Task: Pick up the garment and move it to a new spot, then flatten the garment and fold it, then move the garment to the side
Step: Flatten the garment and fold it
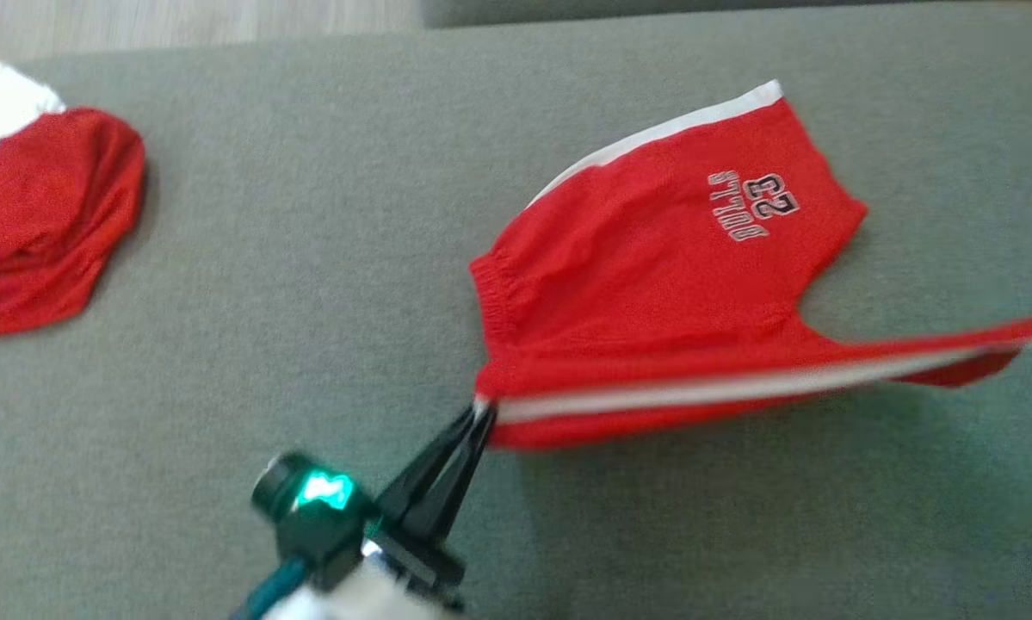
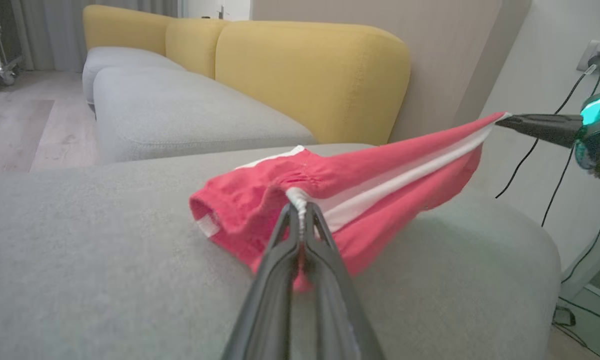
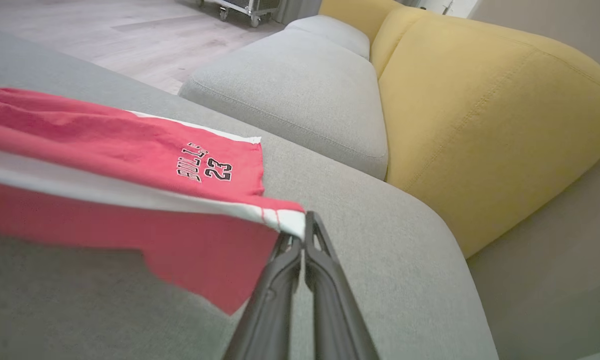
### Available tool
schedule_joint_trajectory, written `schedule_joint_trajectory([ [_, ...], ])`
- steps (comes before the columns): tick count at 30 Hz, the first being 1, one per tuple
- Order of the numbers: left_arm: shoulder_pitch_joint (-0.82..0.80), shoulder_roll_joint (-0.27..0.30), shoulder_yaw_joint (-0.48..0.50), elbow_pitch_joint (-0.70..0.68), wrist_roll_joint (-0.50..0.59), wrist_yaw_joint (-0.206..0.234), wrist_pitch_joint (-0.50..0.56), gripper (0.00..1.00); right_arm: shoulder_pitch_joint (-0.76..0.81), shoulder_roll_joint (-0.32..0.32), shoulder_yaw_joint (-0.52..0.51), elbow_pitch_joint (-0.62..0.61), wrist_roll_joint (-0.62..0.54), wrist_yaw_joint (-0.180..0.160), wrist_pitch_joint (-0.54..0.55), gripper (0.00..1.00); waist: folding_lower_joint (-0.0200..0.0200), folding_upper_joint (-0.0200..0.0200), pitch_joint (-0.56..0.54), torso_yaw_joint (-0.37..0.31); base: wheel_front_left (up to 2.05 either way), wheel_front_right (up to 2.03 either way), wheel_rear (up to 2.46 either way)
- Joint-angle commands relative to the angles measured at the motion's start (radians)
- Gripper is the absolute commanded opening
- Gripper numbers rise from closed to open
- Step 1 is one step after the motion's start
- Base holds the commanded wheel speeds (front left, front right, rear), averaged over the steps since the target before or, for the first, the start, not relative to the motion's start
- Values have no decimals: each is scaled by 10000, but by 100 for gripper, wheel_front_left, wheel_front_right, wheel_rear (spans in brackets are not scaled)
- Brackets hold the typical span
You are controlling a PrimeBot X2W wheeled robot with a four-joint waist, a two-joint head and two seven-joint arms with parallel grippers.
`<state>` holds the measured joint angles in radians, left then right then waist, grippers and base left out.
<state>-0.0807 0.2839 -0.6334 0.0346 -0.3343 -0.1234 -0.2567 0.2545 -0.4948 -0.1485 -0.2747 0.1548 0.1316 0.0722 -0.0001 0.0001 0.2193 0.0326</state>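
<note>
The garment (image 1: 653,258) is a pair of red shorts with white side stripes and "BULLS 23" lettering, lying on the grey cushion (image 1: 309,258). My left gripper (image 1: 481,413) is shut on the waistband corner at the white stripe, seen close up in the left wrist view (image 2: 300,200). My right gripper (image 3: 304,231) is shut on the hem corner of the same striped edge. That edge is stretched taut and lifted between the two grippers, while the rest of the garment (image 3: 104,145) rests on the cushion. The left wrist view shows the garment (image 2: 360,175) running up to the right gripper (image 2: 504,120).
A second red and white garment (image 1: 42,215) lies bunched at the cushion's far left. Yellow sofa backs (image 3: 480,115) and another grey seat cushion (image 3: 300,90) stand beyond. Wooden floor (image 2: 14,125) lies past the cushion's edge, and cables (image 2: 560,165) hang by the wall.
</note>
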Motion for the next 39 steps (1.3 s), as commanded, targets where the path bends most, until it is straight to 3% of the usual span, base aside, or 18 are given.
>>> schedule_joint_trajectory([
  [1,-845,-100,284,-191,-92,-1,-48,0,-711,-598,91,-130,163,-9,79,0,1,-1,287,245,0,0,0],
  [10,-3247,-929,-72,1282,-831,-57,592,0,-3580,-2262,1551,1905,944,-9,793,0,1,-1,1053,747,0,0,0],
  [19,-4824,-1306,17,2572,-1322,-52,1227,0,-6636,-3427,4029,3772,1802,-9,998,0,1,-1,1905,1122,0,0,0],
  [28,-5597,-1666,-44,3203,-1172,273,1293,0,-9564,-4038,6766,5729,2079,-9,620,0,1,-1,2421,1535,0,0,0],
  [37,-5682,-1840,-85,3242,-1102,627,1051,0,-10781,-3908,7903,7064,2329,-9,122,0,1,-1,2562,1787,0,0,0],
  [38,-5675,-1851,-81,3277,-1119,658,1047,0,-10870,-3866,8027,7212,2381,-9,76,22,1,-1,2571,1801,0,0,0],
  [39,-5685,-1854,-91,3312,-1101,691,1035,0,-10961,-3810,8123,7361,2439,-9,7,69,1,-1,2577,1809,0,0,0],
])
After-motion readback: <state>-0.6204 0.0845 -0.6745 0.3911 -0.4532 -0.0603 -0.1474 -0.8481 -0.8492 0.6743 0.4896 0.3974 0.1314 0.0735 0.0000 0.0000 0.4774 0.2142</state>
